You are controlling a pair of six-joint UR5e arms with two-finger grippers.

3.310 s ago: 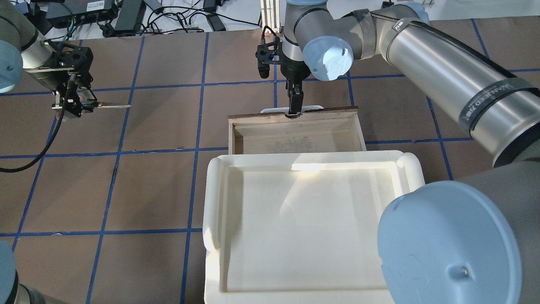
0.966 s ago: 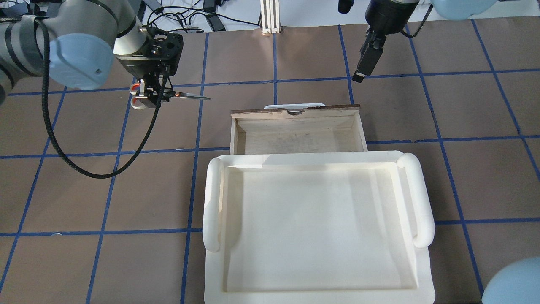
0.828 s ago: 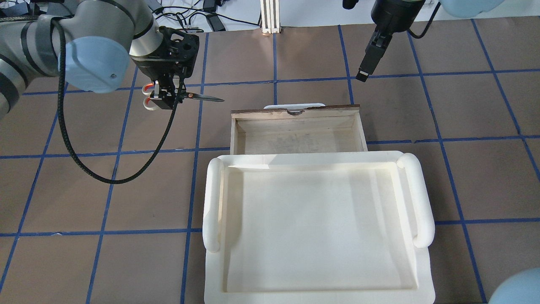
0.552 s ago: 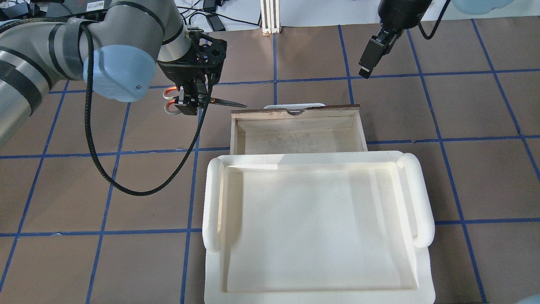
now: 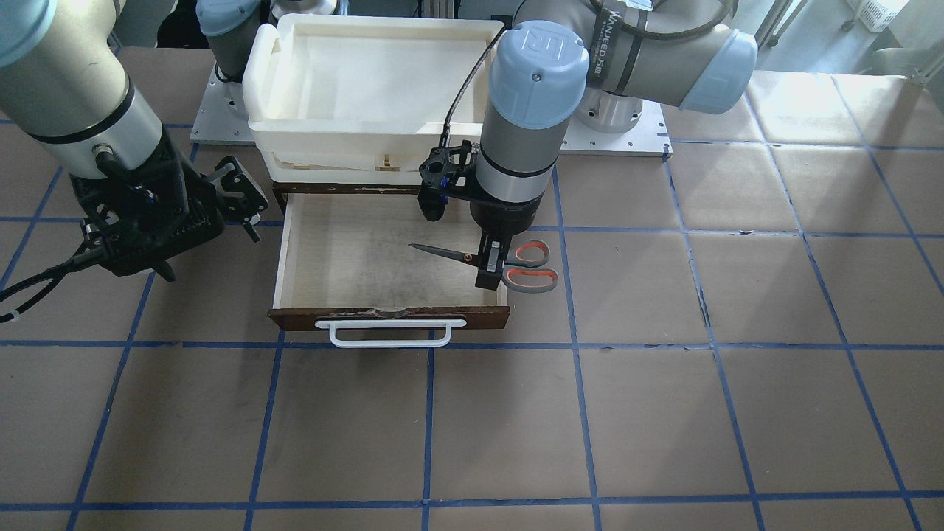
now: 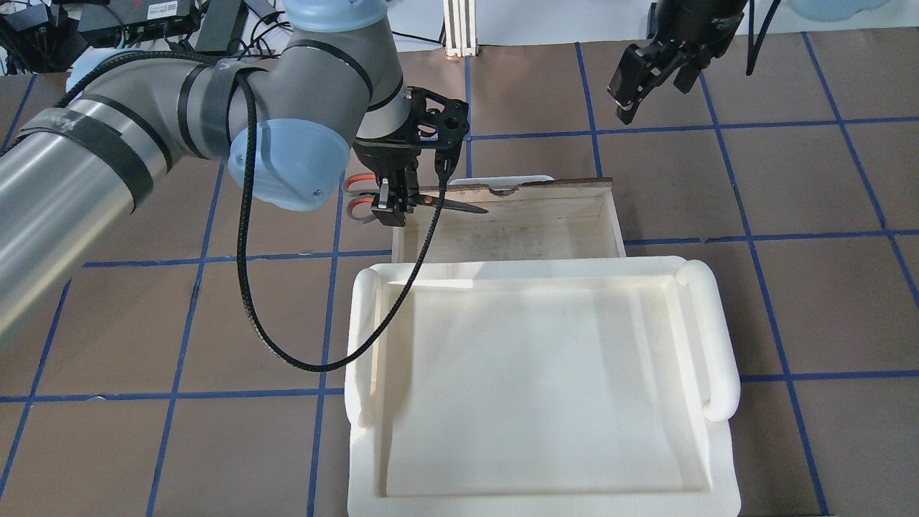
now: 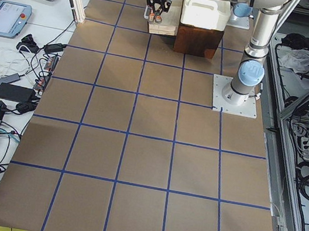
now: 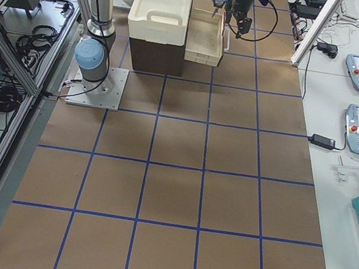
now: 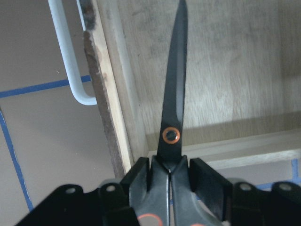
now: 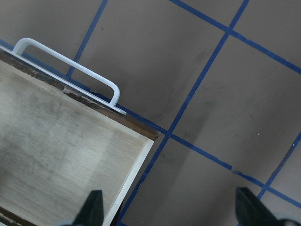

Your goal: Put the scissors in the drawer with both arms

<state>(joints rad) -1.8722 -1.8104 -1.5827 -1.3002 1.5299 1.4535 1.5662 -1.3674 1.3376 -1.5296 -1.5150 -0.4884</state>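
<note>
Shallow wooden drawer [image 5: 346, 254], dark brown front — open. Small grey-handled, black-bladed scissors [image 5: 457, 255]: clamped in left gripper [image 5: 488, 280], blades over the drawer, loops outside its wall — lowering and release seemingly remain. Aside, right gripper [image 10: 171, 209]: jaws spread, empty.

— Finish, left arm [image 6: 57, 208] and right arm [image 5: 66, 81]?
— Grey-silver tubular links; light blue joint caps [image 6: 287, 161], small screw [image 6: 314, 192] near rim.
— Cabling, markings?
— Black ribbed cable [image 6: 241, 237] off left wrist; black strap [image 5: 601, 44], white lettering, partly illegible.
— Left end effector [image 5: 487, 276]?
— Matte black throughout; black perforated bracket [image 6: 438, 122] at wrist.
</note>
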